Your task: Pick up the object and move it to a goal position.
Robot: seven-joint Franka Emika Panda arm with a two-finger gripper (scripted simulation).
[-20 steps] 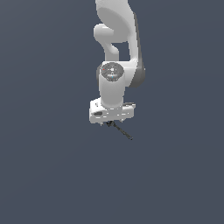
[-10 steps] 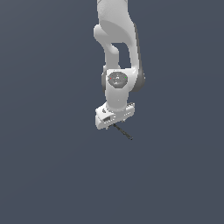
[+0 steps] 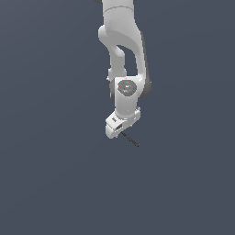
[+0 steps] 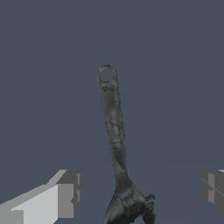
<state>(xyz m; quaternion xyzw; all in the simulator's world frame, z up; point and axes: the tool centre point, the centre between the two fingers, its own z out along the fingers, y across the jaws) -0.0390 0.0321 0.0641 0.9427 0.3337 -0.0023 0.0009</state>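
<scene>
The object (image 4: 114, 127) is a thin dark grey wrench with a ring at one end and a thicker jaw head at the other. In the wrist view it lies between my two fingertips, head end nearest the hand. My gripper (image 4: 140, 190) is open, with one fingertip (image 4: 65, 194) and the other (image 4: 213, 186) far apart and neither touching the wrench. In the exterior view the white hand (image 3: 121, 124) hangs tilted, the gripper (image 3: 120, 133) sits just over one end, and the object (image 3: 131, 140) sticks out toward the exterior view's right.
The white arm (image 3: 123, 50) comes down from the top of the exterior view. A plain dark grey-blue surface (image 3: 55, 174) fills the view all around.
The hand has come down toward the wrench and turned a little. The wrench has stayed where it was. The fingers remain apart.
</scene>
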